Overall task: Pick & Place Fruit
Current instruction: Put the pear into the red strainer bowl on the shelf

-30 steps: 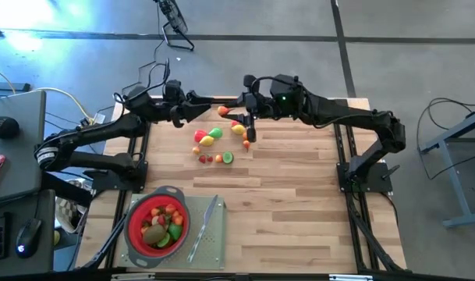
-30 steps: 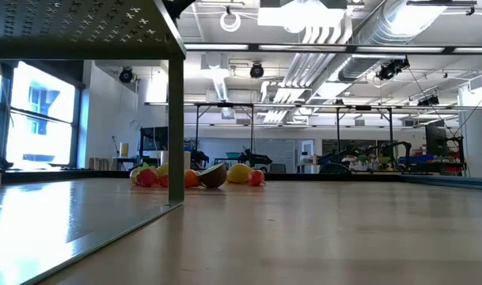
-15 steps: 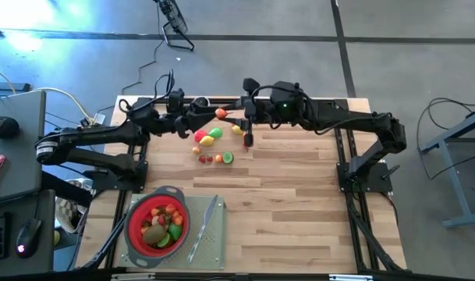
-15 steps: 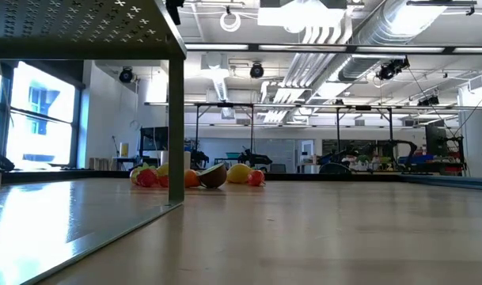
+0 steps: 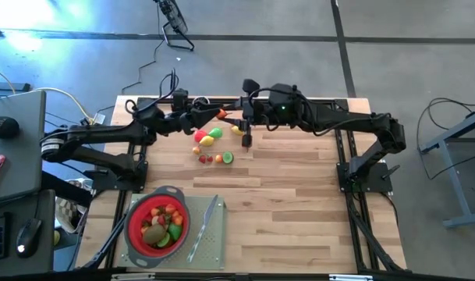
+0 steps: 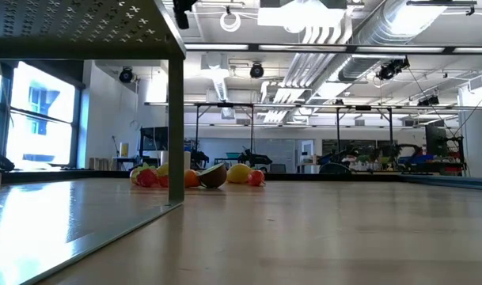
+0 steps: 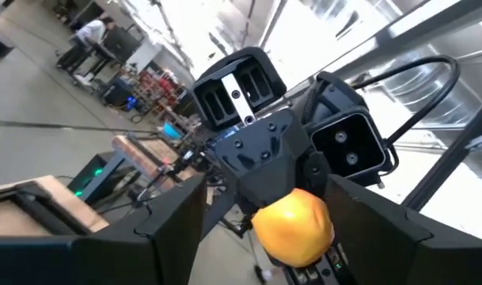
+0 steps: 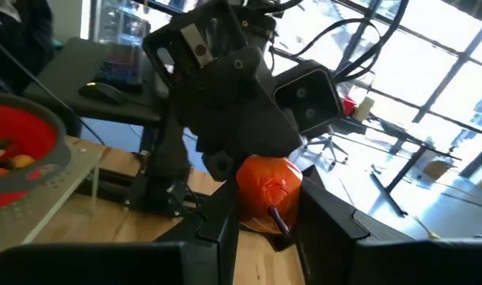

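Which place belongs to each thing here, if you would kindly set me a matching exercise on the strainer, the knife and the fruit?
Things:
1. red strainer
2. knife
3. loose fruit
4. orange fruit

Places:
A. between the left hand and the right hand, over the table's far edge
B. at the near left corner, with fruit in it
C. on bare wood in the far half
D. on the grey board, beside the strainer

Pairs: 1-B, 2-D, 3-C, 4-A

Red strainer [image 5: 141, 234] on grey board [image 5: 214, 248], slim knife [image 5: 203, 228] beside it, wooden table [image 5: 299, 203]
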Robot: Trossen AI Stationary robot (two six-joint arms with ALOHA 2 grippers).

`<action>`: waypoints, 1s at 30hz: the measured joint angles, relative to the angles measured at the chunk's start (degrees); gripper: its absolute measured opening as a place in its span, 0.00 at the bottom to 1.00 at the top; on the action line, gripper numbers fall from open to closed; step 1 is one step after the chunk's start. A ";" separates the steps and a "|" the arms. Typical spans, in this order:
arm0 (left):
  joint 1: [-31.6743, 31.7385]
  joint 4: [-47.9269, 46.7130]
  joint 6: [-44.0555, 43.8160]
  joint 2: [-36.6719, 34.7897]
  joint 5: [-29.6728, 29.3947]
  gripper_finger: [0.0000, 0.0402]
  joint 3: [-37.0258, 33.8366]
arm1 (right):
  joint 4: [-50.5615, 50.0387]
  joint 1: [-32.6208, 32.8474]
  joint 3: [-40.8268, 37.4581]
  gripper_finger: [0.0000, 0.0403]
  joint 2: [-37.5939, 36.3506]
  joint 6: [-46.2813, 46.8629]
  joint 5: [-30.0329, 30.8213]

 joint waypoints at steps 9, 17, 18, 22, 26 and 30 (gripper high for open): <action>0.00 0.66 -0.20 0.78 2.42 0.62 -0.04 | 0.01 -0.20 0.00 0.25 0.00 -1.14 3.00; -0.02 0.75 0.05 0.78 2.59 0.62 -0.04 | -0.60 -0.17 0.00 0.25 0.00 -1.38 3.21; -0.02 0.74 0.05 0.78 2.58 0.62 -0.04 | -0.63 -0.17 0.00 0.25 0.26 -1.38 3.23; 0.00 0.55 0.53 0.78 2.53 0.62 -0.04 | -0.85 -0.17 0.00 0.25 0.98 -1.31 3.19; 0.00 0.41 0.92 0.76 2.90 0.58 -0.04 | -0.25 -0.17 0.00 0.25 1.49 -1.16 3.19; 0.00 0.44 0.92 0.76 3.13 0.51 -0.04 | 0.49 -0.13 0.00 0.25 1.53 -1.16 3.93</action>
